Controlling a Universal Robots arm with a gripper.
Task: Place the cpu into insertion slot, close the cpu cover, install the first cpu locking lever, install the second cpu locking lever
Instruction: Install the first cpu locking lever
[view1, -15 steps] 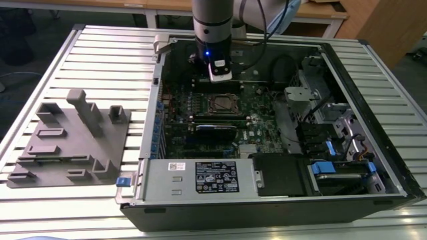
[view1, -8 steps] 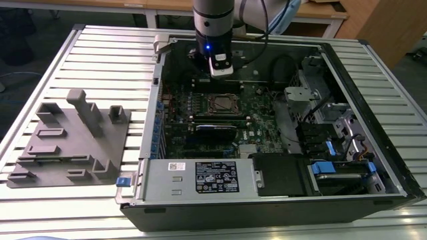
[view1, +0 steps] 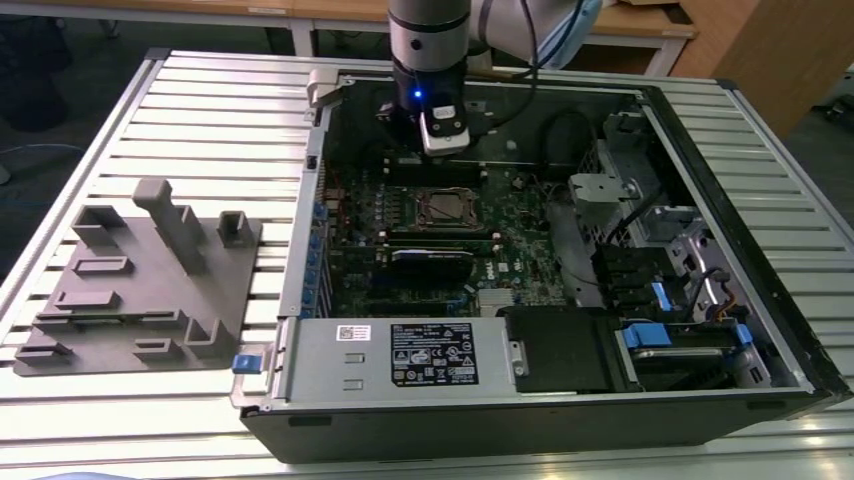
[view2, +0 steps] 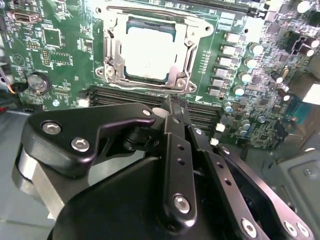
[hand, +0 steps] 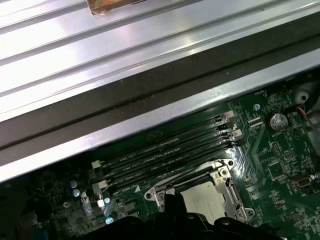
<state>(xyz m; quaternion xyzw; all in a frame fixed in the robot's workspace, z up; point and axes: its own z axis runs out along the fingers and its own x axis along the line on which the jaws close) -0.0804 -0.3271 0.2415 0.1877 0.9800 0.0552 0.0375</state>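
1. in the exterior view your arm (view1: 430, 60) hangs over the open computer case (view1: 747, 130), toward its far wall, above the green board (view1: 534, 225).
2. the gripper (view2: 175, 106) shows in the second wrist view as black linkage; the two fingers (view2: 172, 125) meet at their tips with no gap, and nothing sits between them. it hovers over the memory slots (view2: 125, 95), just beside the socket, not touching it.
3. the cpu (view2: 148, 52) lies flat in the socket, its pale metal top showing through the window; you also see it in the first wrist view (hand: 207, 200).
4. the cpu cover (view2: 114, 50) lies down around the chip, a silvery frame flat on the socket.
5. whether the locking levers are latched, you cannot tell from these views.
6. a grey fixture tray (view1: 147, 280) sits on the slatted table (view1: 200, 110), well apart from the case, on the exterior view's left.
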